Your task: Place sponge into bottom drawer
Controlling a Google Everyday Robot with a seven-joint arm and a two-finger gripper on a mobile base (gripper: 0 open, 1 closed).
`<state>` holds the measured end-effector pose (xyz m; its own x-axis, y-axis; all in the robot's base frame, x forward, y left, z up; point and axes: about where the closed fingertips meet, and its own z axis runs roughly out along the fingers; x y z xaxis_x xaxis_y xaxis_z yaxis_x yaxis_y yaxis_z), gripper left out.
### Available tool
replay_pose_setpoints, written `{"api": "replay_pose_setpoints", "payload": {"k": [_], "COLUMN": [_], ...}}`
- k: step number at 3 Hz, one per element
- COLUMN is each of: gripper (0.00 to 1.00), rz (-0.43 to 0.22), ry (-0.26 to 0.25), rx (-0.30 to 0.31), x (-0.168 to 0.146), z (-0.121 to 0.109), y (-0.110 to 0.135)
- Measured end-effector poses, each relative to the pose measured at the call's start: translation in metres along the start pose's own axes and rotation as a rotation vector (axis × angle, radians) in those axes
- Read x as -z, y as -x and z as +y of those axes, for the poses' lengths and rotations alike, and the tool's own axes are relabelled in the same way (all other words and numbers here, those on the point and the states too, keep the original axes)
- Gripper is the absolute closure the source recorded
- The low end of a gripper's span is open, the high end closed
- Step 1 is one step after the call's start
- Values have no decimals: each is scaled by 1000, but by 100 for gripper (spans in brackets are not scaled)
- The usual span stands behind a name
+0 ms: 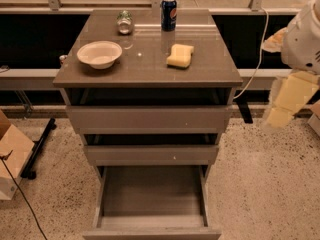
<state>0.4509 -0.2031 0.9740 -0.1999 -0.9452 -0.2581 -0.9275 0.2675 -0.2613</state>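
The pale-yellow sponge (180,55) lies on the grey-brown cabinet top (145,71), right of centre and in front of a can. The bottom drawer (152,196) is pulled wide out and its plain interior holds nothing. The two drawers above it are slightly ajar. My gripper (277,115) hangs in the air to the right of the cabinet, higher than the cabinet top. It points down and to the left, well apart from the sponge, and holds nothing.
A white bowl (99,53) sits at the left of the top. A green and silver can lies and a blue Pepsi can (168,14) stands at the back. A cardboard box (10,154) and a black stand leg (40,146) are on the floor at the left. A cable (257,49) hangs at the right.
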Motion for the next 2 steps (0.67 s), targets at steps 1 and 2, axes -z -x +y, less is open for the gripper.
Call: {"api": "replay_pose_setpoints", "payload": {"k": [1,2], "gripper": [0,0], "rz": [-126,-195], "ry": [-12,-13], "rx": [-13,-29], "x": [-29,-49], "z": [-20,-34], "y": [29,46]}}
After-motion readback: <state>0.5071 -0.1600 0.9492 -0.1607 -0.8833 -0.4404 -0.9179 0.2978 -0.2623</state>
